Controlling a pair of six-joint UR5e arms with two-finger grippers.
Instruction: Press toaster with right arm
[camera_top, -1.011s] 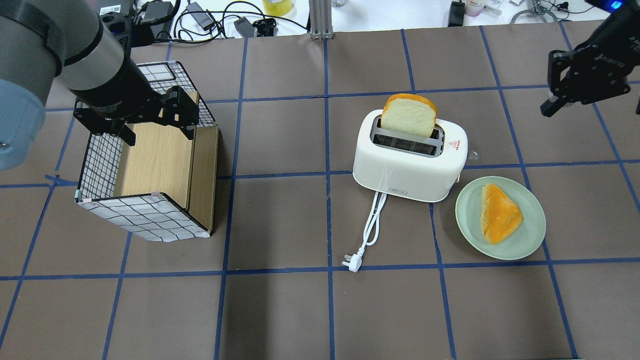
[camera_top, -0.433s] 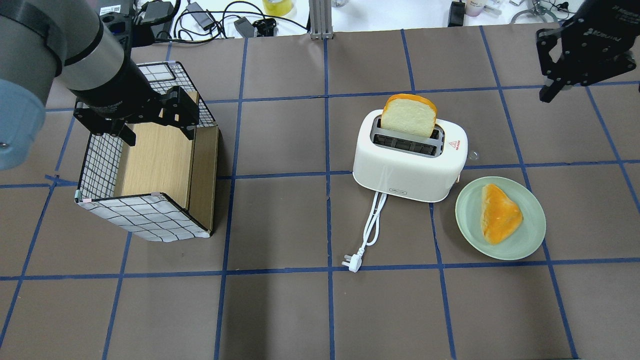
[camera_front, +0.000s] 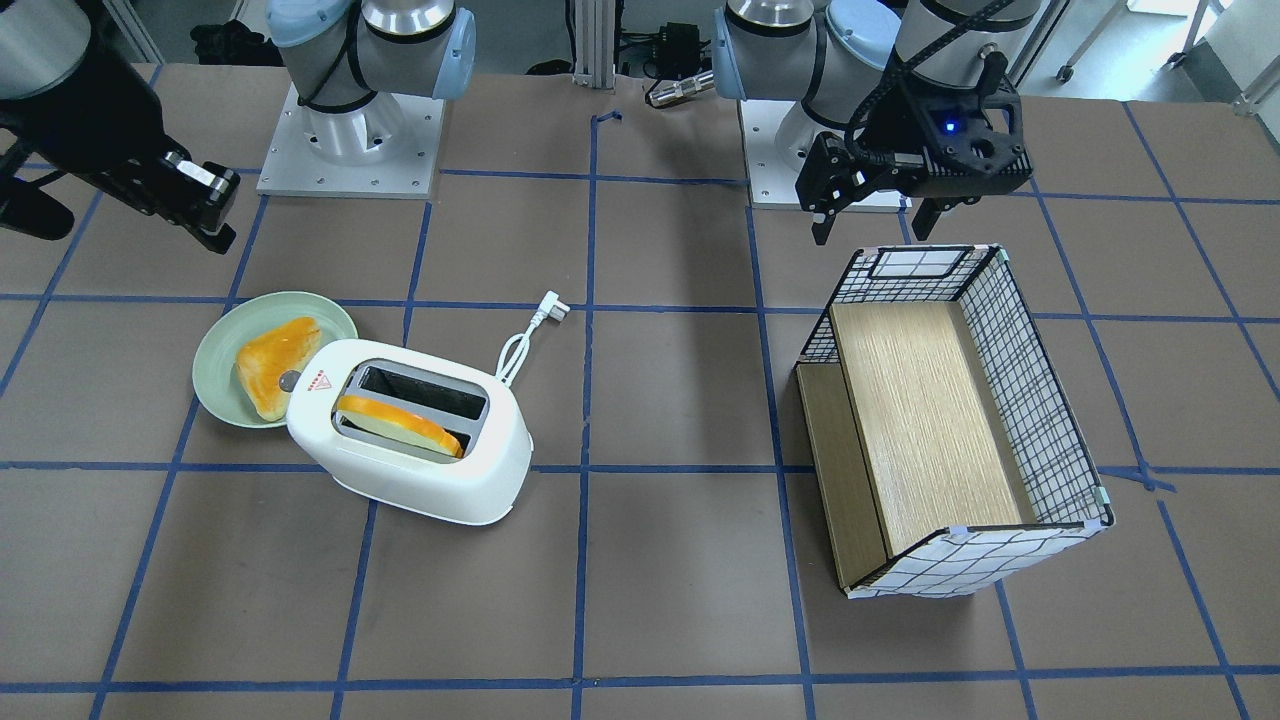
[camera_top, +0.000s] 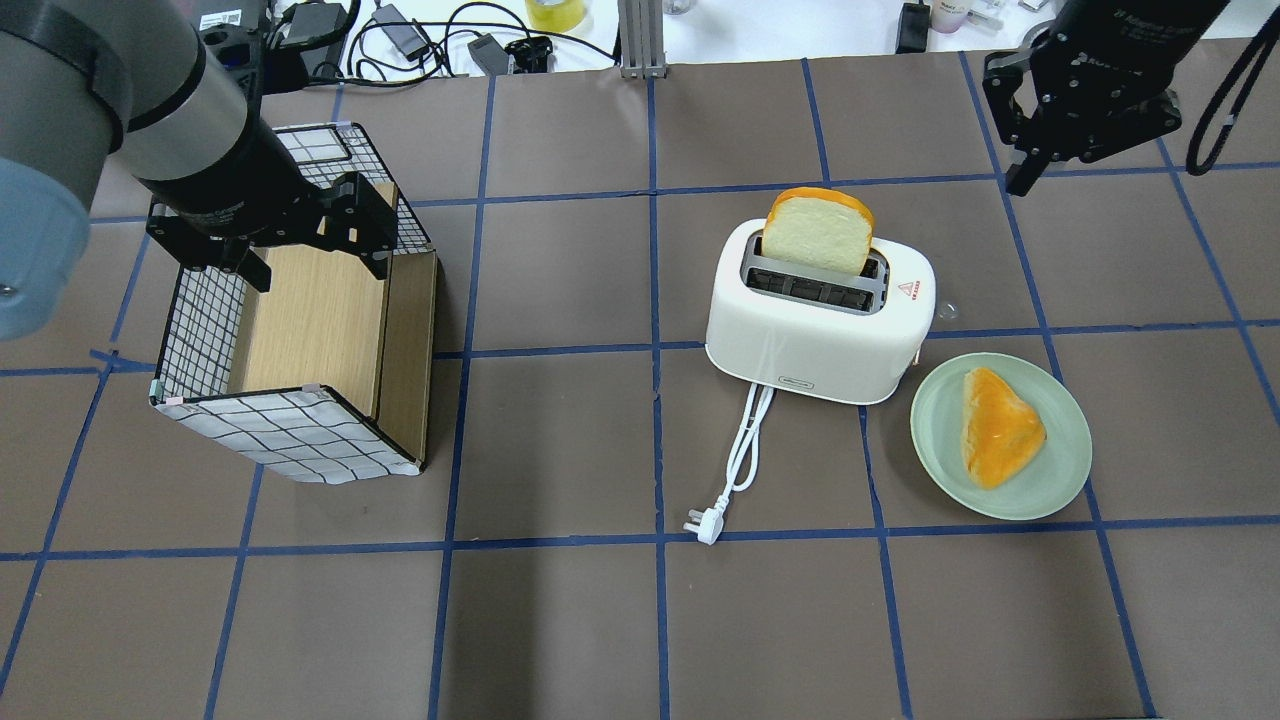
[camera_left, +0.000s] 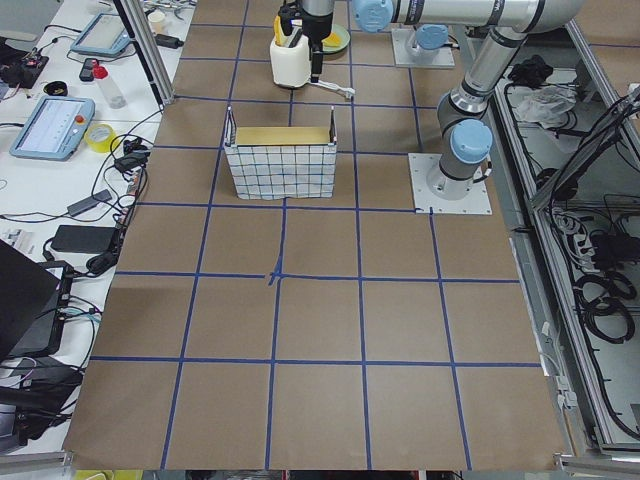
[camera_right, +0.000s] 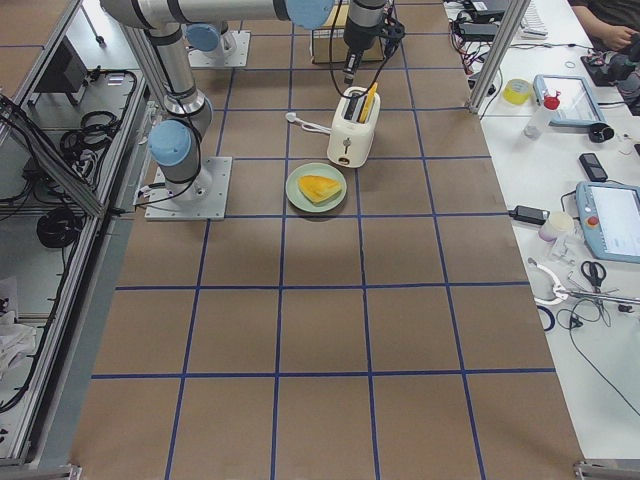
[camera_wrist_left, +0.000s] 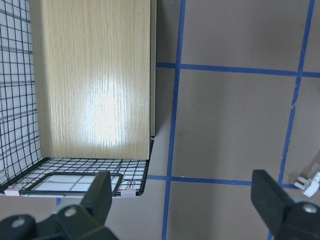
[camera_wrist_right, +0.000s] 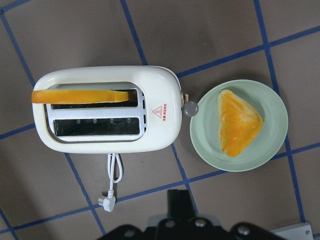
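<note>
We see the toaster (camera_top: 820, 320) standing on the table (camera_top: 560, 620), a little to the robot's right of centre. A bread slice (camera_top: 818, 232) stands upright in the slot farther from the robot, while the nearer slot is bare. Its white cord (camera_top: 745, 450) trails toward the robot's side and ends in a plug (camera_top: 705, 525) lying flat. The end with the small grey knob (camera_wrist_right: 190, 108) faces a pale green plate (camera_top: 1060, 480) just beside it, which carries another piece of bread (camera_top: 1000, 425). The right gripper (camera_top: 1017, 180) hangs in the air well apart from the toaster, beyond it and off to the right in the overhead view. In its wrist view we find the fingers pressed together with nothing between them, and the toaster lies below and ahead of their tips, untouched. The left gripper (camera_top: 318, 265) hovers over a grid-walled box (camera_top: 290, 435) with a wooden panel, its fingers spread wide and holding nothing.
</note>
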